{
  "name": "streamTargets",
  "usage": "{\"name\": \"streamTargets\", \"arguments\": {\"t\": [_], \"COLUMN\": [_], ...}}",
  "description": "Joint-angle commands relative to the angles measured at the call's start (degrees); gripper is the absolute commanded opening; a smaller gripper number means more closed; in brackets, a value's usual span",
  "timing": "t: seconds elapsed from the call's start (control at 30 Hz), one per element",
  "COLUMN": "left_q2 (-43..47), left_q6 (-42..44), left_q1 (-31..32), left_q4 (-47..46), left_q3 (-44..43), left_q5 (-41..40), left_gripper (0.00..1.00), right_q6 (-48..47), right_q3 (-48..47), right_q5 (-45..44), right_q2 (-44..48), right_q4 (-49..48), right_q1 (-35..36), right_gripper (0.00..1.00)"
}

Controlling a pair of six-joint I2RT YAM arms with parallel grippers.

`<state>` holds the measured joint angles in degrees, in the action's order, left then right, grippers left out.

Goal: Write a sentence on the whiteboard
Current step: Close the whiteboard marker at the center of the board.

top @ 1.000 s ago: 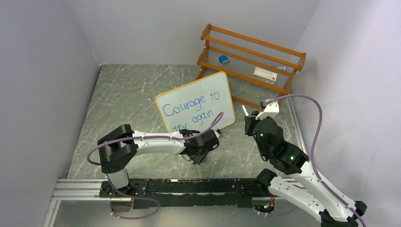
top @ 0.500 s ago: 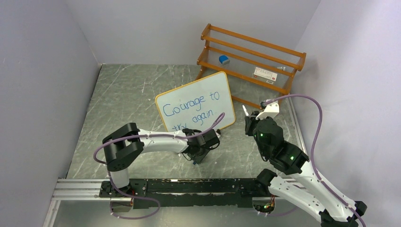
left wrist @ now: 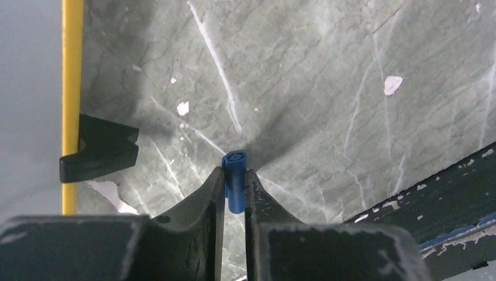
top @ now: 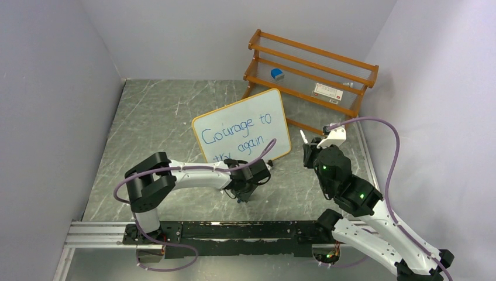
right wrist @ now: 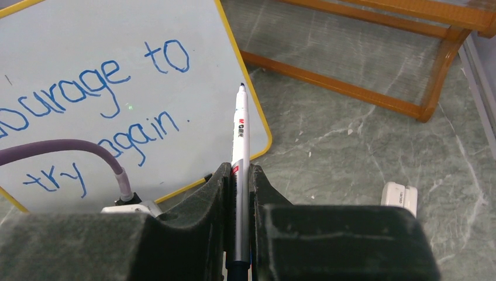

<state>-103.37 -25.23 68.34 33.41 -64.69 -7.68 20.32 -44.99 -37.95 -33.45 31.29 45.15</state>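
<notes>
Mid-table, in front of the orange-wood rack [top: 255,42], the whiteboard [top: 245,110] stands propped and tilted on the grey, white-veined table [top: 158,123]. It carries the sentence [top: 234,132] in blue handwriting, two lines: "Courage to" over "try again". From overhead I count two arms, one board, one rack, and two items on the rack: a small blue thing [top: 277,74], perhaps an eraser, and a flat white box with a red label [top: 327,90]. What that view hides, the wrist cameras give me. On the left wrist view, the left gripper [left wrist: 235,174] is clenched on one short blue cap [left wrist: 235,187], a hollow-ended cylinder pinched between two dark pads over the table, with one black clip foot [left wrist: 99,153] and the board's yellow-orange edge off to the side. On the right wrist view, the right gripper [right wrist: 239,168] clamps one slim white marker [right wrist: 240,126], its dark tip aimed toward the board's rounded corner; a small white block [right wrist: 400,198] lies on the table near the rack's bottom rail
</notes>
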Motion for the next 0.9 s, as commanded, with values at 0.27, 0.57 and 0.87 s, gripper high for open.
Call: {"name": "streamTargets", "arguments": {"t": [0.27,0.57,0.87], "left_q2": [16.3,29.4,36.4], "left_q6": [-3.7,-6.0,-16.4], "left_q1": [-3.3,-13.7,-23.1], "left_q4": [-1.5,-11.2,-29.6], "left_q3": [-1.0,1.2,5.2], "left_q5": [-3.3,2.9,9.1], "left_gripper": [0.05,0.05,0.05], "right_q6": [-0.9,-2.5,-4.1], "right_q3": [0.0,2.9,10.2], "right_q5": [2.9,9.3,19.1], "right_q2": [0.0,-1.5,-1.7], "right_q4": [-3.7,-12.6,-31.8], "right_q1": [-0.3,-0.2,-0.1], "right_gripper": [0.0,0.0,0.0]}}
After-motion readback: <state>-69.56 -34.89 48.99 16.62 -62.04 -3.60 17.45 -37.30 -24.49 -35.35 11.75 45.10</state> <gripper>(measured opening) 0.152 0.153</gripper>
